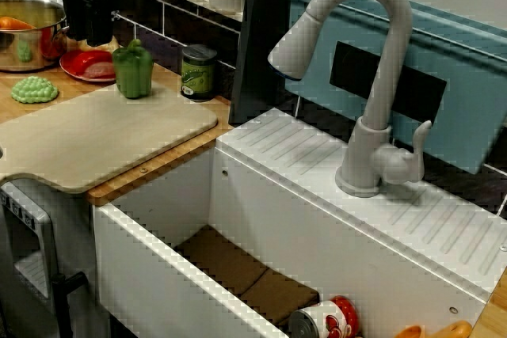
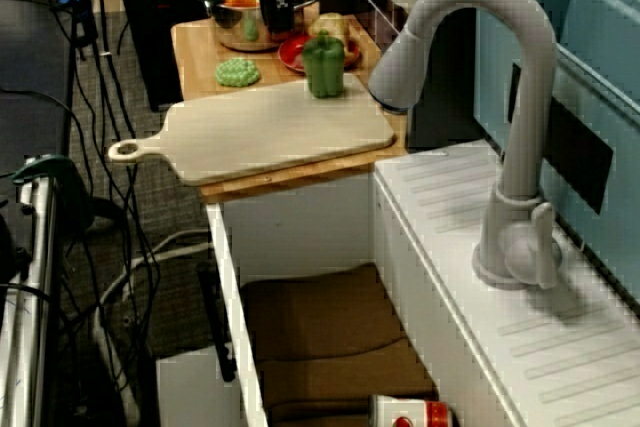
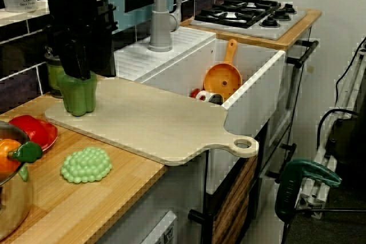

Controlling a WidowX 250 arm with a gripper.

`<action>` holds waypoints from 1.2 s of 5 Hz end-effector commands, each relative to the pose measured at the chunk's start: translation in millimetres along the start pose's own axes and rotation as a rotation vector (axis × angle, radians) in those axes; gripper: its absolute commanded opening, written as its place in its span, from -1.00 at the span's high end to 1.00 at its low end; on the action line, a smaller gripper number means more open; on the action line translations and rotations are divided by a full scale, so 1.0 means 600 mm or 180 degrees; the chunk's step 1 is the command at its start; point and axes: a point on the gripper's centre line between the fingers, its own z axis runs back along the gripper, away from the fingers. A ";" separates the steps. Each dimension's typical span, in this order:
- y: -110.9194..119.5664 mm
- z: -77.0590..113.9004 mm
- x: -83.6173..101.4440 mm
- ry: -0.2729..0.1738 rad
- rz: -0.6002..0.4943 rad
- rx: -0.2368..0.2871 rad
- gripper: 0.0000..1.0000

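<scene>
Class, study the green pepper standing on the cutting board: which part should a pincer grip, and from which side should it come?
Grip the green pepper across its lobed body, just under the shoulders, coming straight down. It stands upright on the cutting board, stem end up. The can and the red plate sit close by, so a sideways approach looks tighter.

Tool (image 1: pixel 91 36) jaw gap indistinct; can (image 1: pixel 325 322) partly beyond bottom edge.

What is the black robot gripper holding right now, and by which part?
Nothing, it seems. The black gripper hangs by the red plate, apart from the green bell pepper standing on the pale cutting board. Its fingers are too dark to read.
</scene>
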 end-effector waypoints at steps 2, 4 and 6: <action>-0.010 0.040 0.017 -0.0321 0.0071 0.0307 -1.00; -0.023 0.039 0.025 -0.0390 -0.0004 0.0362 -1.00; -0.026 0.043 0.035 -0.0337 -0.0010 0.0318 -1.00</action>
